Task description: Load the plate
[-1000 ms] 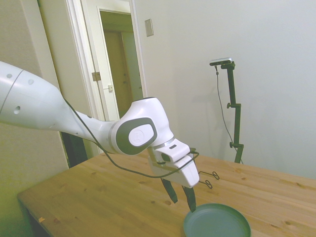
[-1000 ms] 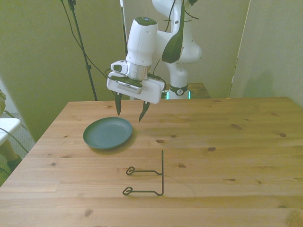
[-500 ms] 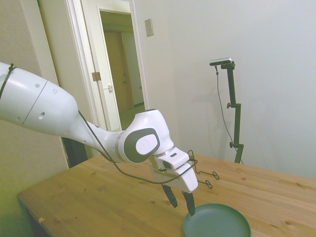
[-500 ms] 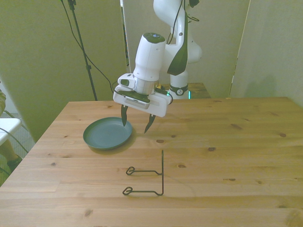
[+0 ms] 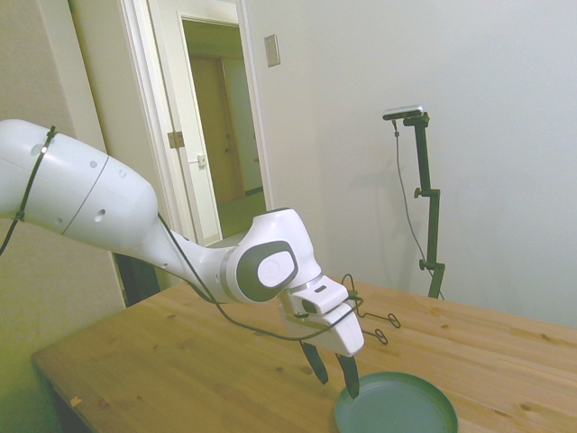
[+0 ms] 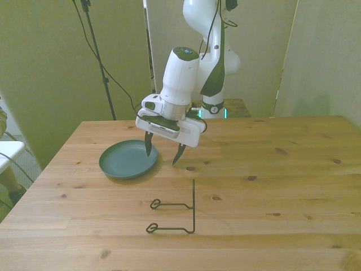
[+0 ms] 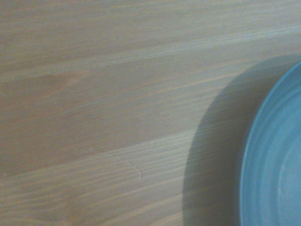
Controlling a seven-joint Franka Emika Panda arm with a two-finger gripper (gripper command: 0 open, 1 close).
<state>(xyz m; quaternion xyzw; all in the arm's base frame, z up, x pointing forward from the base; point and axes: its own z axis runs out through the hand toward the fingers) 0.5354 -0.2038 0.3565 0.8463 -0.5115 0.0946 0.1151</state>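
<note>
The teal-green plate (image 6: 128,160) lies flat on the wooden table toward the front view's left, and it also shows low in the side view (image 5: 397,406). My gripper (image 6: 163,152) hangs open just above the plate's rim nearest the table's middle, one finger over the rim and the other over bare wood beside it. Nothing is between the fingers. In the side view the gripper (image 5: 334,372) points down at the plate's near rim. The wrist view shows the plate's rim (image 7: 275,160) and its shadow on the wood.
A thin black wire stand (image 6: 177,212) sits on the table nearer the camera in the front view, a little apart from the plate; the same wire stand (image 5: 377,323) shows behind the gripper in the side view. Bare wood stretches across the front view's right.
The gripper has come down and moved toward the front view's right, from above the plate's far side to its rim. It stayed open. The plate has not moved.
</note>
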